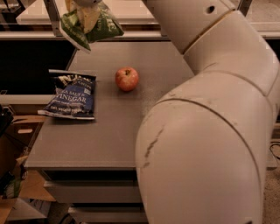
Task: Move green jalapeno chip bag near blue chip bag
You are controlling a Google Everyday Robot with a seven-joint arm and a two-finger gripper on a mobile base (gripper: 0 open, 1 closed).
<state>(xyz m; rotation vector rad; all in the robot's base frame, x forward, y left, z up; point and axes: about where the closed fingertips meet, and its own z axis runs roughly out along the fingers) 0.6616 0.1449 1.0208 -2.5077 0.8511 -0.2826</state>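
Observation:
The green jalapeno chip bag [91, 25] hangs in the air above the table's far left part, crumpled and held from its top. My gripper [86, 2] is at the top edge of the view, shut on the bag's upper end and mostly cut off. The blue chip bag [70, 97] lies flat on the left side of the grey table [109, 131], with white "VINEGAR" lettering facing up. The green bag is above and a little to the right of the blue bag, behind it.
A red apple [127, 78] sits on the table to the right of the blue bag. My large white arm [205, 131] fills the right half of the view. A counter edge [131, 35] runs behind the table. Cardboard boxes [17, 183] stand at the lower left.

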